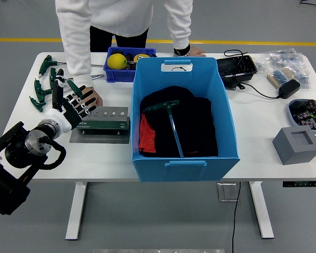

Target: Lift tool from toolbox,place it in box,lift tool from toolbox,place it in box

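The robot's left hand (pixel 71 105) hovers with a green T-handle tool in its fingers, above the left end of the green tool holder (pixel 102 122), which sits on a grey plate at nine o'clock from the big blue box (pixel 227 122). One green T-handle tool (pixel 170 120) lies on black cloth inside that box, and more T-handle tools (pixel 48 84) lie loose on the white table (pixel 263 137) at eleven o'clock from the hand. A person's hand (pixel 94 98) rests on the table just beyond the robot's fingers.

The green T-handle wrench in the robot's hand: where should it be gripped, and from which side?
Judging by its pose, grip the green T-handle wrench at its crossbar, from above. It is held in the left hand, above the white table. A person's hand rests close by.
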Robot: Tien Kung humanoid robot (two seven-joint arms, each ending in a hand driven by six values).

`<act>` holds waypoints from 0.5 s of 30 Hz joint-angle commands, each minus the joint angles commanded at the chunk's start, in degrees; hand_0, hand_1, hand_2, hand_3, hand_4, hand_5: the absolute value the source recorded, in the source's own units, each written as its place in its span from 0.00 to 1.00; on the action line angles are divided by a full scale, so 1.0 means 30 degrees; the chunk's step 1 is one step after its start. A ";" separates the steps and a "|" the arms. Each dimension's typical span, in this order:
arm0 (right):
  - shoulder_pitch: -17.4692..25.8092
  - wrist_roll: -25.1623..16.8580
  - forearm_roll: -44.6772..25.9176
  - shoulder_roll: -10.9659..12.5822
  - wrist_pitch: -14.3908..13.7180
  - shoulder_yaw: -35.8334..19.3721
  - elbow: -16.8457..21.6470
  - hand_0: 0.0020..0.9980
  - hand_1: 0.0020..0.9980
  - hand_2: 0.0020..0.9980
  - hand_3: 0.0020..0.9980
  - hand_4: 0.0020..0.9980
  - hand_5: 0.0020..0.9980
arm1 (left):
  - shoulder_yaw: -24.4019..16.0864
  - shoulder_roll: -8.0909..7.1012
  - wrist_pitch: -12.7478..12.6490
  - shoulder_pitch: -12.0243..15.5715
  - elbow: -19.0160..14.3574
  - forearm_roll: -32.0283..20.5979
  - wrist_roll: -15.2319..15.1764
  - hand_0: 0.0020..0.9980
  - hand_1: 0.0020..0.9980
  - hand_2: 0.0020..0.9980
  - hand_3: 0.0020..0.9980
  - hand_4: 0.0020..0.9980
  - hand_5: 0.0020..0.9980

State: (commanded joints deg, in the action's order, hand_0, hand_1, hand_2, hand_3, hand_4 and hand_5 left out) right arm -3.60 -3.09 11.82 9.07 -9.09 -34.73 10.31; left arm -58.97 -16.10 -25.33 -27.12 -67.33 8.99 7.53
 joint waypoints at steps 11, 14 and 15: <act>0.0042 0.0008 0.0113 -0.0013 -0.0020 -0.0156 0.0000 0.71 0.70 0.76 0.61 0.83 0.72 | -0.0043 -0.0077 -0.2705 -0.0123 -0.0750 0.2073 -0.0046 0.24 0.22 0.23 0.31 1.00 0.61; 0.0048 0.0011 0.0116 -0.0007 -0.0016 -0.0141 0.0000 0.71 0.70 0.76 0.61 0.83 0.72 | -0.0063 -0.0107 -0.2900 -0.0119 -0.0893 0.2458 0.0141 0.24 0.22 0.23 0.31 1.00 0.61; 0.0052 0.0012 0.0114 -0.0010 -0.0019 -0.0145 0.0000 0.71 0.70 0.76 0.61 0.83 0.71 | -0.0071 -0.0121 -0.2924 -0.0108 -0.0943 0.2570 0.0198 0.22 0.20 0.22 0.26 1.00 0.48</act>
State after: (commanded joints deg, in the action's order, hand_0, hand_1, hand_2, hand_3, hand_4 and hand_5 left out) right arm -3.44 -3.05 12.17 9.04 -9.15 -35.17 10.31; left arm -59.18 -16.47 -34.10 -27.44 -70.16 16.69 8.13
